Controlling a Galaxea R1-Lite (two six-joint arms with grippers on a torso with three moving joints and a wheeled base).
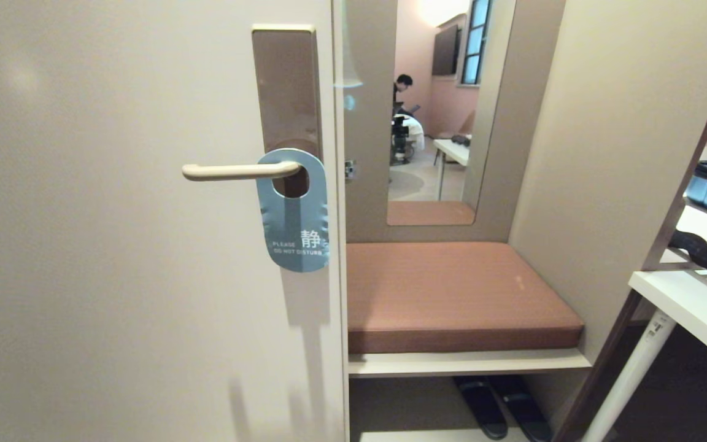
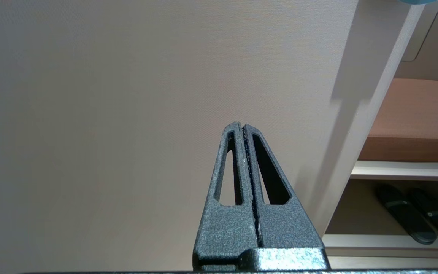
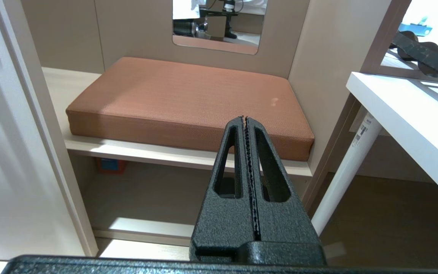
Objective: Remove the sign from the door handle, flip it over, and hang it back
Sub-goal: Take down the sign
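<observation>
The sign [image 1: 295, 218] hangs on the door handle [image 1: 231, 171], blue face with white text outward, its round hole over the lever's elbow at the brown plate [image 1: 287, 92]. A sliver of its lower end [image 2: 416, 1] shows at the edge of the left wrist view. Neither arm is in the head view. My left gripper [image 2: 243, 125] is shut and empty, pointing at the bare door face low below the handle. My right gripper [image 3: 245, 118] is shut and empty, facing the bench cushion beside the door.
Right of the door edge [image 1: 338, 245] is a niche with a brown cushion [image 1: 452, 288], a mirror [image 1: 436, 104] reflecting a person, and dark slippers [image 1: 501, 405] under the bench. A white table [image 1: 691, 313] with a white leg [image 3: 348, 167] stands at the far right.
</observation>
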